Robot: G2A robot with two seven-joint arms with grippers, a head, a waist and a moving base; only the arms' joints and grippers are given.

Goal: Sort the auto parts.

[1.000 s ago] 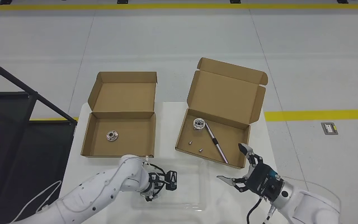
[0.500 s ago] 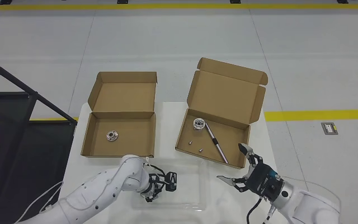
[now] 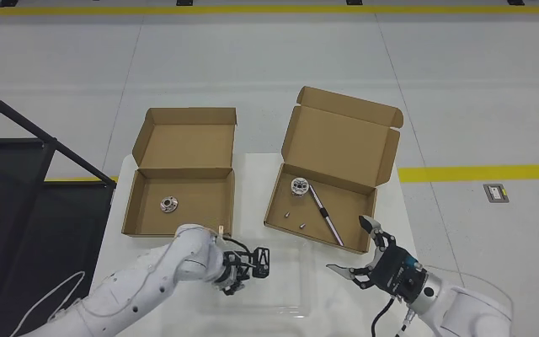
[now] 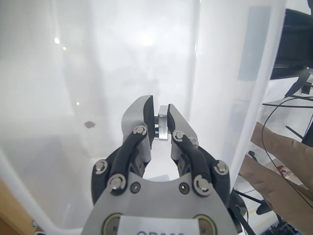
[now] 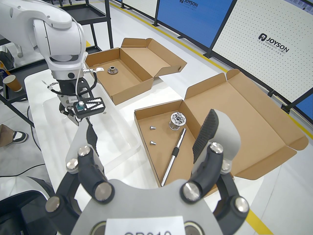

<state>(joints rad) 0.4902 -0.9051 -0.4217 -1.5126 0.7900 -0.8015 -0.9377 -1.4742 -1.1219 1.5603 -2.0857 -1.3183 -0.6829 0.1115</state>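
My left gripper (image 4: 160,113) is shut on a small silver metal part (image 4: 163,128), held over the clear plastic bin (image 3: 290,295) at the table's front. From above, this gripper (image 3: 259,262) hangs over the bin's left half. My right gripper (image 3: 347,244) stands open and holds nothing, just in front of the right cardboard box (image 3: 354,198). That box holds a round hub (image 3: 299,185), a metal rod (image 3: 325,215) and two small screws (image 3: 287,214). The left cardboard box (image 3: 202,211) holds one flange (image 3: 170,203).
Both boxes have their lids folded back, away from me. The bin's clear walls (image 4: 244,74) rise around the left gripper. A black rack (image 3: 34,143) stands off the table's left side.
My left gripper has risen and shifted slightly toward the boxes with the small part in it. The right arm has kept still.
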